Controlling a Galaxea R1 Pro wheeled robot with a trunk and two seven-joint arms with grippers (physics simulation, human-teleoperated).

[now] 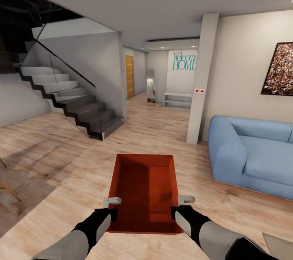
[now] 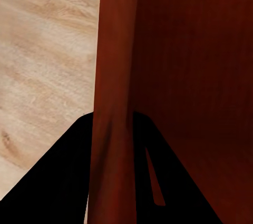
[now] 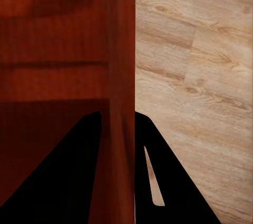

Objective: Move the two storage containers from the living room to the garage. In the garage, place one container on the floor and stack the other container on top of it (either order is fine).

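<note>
your bin point(image 1: 145, 188) sits low centre of the frame, above light wood floor point(image 1: 61, 158). left gripper point(image 1: 112, 203) and right gripper point(image 1: 183, 202) have jaws pinching its side walls. stairs point(image 1: 73, 101) upper left, blue sofa point(image 1: 252, 154) right.

Left gripper point(image 1: 111, 207) and right gripper point(image 1: 182, 206) clamped, forearms forward.
</note>
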